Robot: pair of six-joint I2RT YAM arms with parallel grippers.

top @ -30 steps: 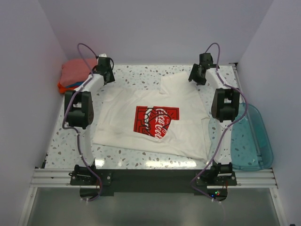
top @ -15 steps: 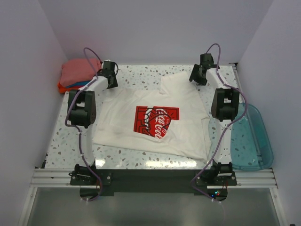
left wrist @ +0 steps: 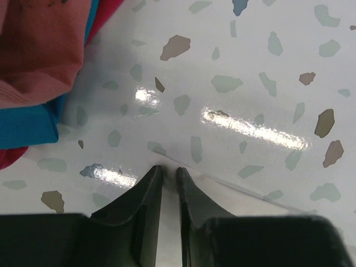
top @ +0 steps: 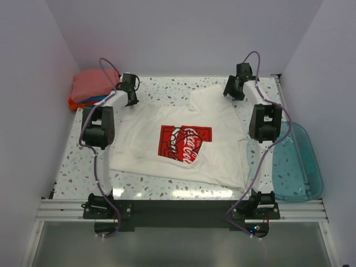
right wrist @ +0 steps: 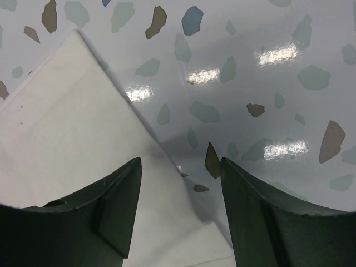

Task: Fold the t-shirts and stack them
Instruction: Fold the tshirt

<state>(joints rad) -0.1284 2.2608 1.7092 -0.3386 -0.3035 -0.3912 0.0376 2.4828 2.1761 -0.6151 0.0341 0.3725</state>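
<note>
The white t-shirt with the red chest print lies spread on the speckled table. My left gripper is at the shirt's far left corner. In the left wrist view its jaws are pressed almost together with the white cloth between them. My right gripper is at the shirt's far right corner. Its jaws are open and straddle the shirt's edge. Folded salmon-pink, teal and orange shirts are stacked at the far left, also seen in the left wrist view.
A translucent teal bin sits at the table's right edge beside the right arm. Lilac walls close in the left, back and right sides. The stack of folded shirts lies close to the left gripper's left side.
My left gripper has moved down toward the shirt's far left corner. The right arm and the shirt have not visibly moved.
</note>
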